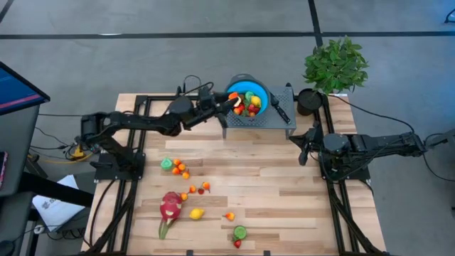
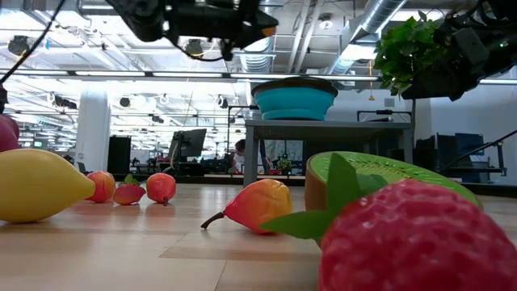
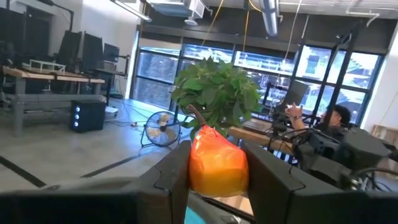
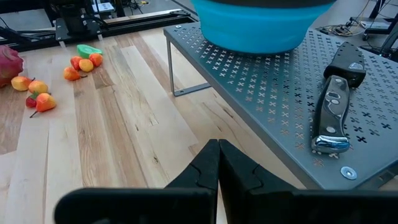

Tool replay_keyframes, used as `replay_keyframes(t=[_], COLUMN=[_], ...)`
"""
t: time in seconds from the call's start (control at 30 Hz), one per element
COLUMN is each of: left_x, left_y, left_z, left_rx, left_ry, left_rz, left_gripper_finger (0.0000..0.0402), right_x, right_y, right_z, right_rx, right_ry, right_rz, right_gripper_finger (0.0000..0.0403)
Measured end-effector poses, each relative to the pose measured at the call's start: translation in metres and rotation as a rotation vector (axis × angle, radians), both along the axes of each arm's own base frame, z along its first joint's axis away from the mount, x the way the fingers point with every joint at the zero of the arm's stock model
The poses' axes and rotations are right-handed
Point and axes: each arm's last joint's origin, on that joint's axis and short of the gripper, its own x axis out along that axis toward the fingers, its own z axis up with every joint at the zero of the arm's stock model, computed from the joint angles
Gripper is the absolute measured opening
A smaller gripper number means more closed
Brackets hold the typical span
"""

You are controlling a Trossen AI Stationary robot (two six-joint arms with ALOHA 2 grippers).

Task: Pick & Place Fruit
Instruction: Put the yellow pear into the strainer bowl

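My left gripper (image 1: 229, 100) reaches from the table's left to the left rim of the blue bowl (image 1: 250, 87) and holds a small orange fruit (image 3: 217, 164). The bowl stands on a grey perforated rack (image 1: 274, 121) at the table's far side and holds several small fruits (image 1: 250, 104). More small fruits (image 1: 179, 168) lie loose on the wooden table, along with a pink-red dragon fruit (image 1: 170, 207) and a yellow one (image 1: 197, 213). My right gripper (image 4: 217, 159) waits shut at the right side, touching nothing. My left gripper pinches the orange fruit by its two opposite sides (image 3: 194, 168) between its two fingers (image 3: 169, 180). The fingers come roughly level from the table's left. The fruit is lifted clear at the bowl's rim, with its brown stem (image 3: 198, 117) pointing up and away.
A black-handled knife (image 4: 333, 106) lies on the rack to the right of the bowl. A leafy potted plant (image 1: 335, 65) stands at the far right corner. Bare wood lies between the rack and the loose fruits. A person sits in the room beyond (image 3: 333, 118).
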Motion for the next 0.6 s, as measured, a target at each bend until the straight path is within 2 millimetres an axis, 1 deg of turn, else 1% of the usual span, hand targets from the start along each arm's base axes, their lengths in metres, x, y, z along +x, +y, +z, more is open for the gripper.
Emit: replay_keyframes(t=[0.13, 0.23, 0.37, 0.47, 0.6], left_x=[0.018, 0.025, 0.031, 0.034, 0.034], left_y=[0.017, 0.033, 0.051, 0.057, 0.060], left_z=[0.000, 0.001, -0.002, -0.004, -0.009], left_rx=[0.007, -0.007, -0.061, -0.076, -0.095], left_ry=[0.006, 0.050, 0.145, 0.183, 0.233], left_rz=[-0.002, 0.024, 0.048, 0.056, 0.061], left_gripper_finger=[0.0125, 0.0125, 0.0126, 0.0126, 0.0126], right_x=[0.000, 0.000, 0.000, 0.000, 0.000], right_y=[0.000, 0.000, 0.000, 0.000, 0.000], right_z=[0.000, 0.000, 0.000, 0.000, -0.001], right_rx=[0.000, 0.000, 0.000, -0.008, -0.008], right_ry=[0.001, 0.001, 0.002, 0.009, 0.014], right_rz=[0.000, 0.000, 0.001, 0.004, 0.004], right_gripper_finger=[0.0000, 0.0000, 0.0000, 0.0000, 0.0000])
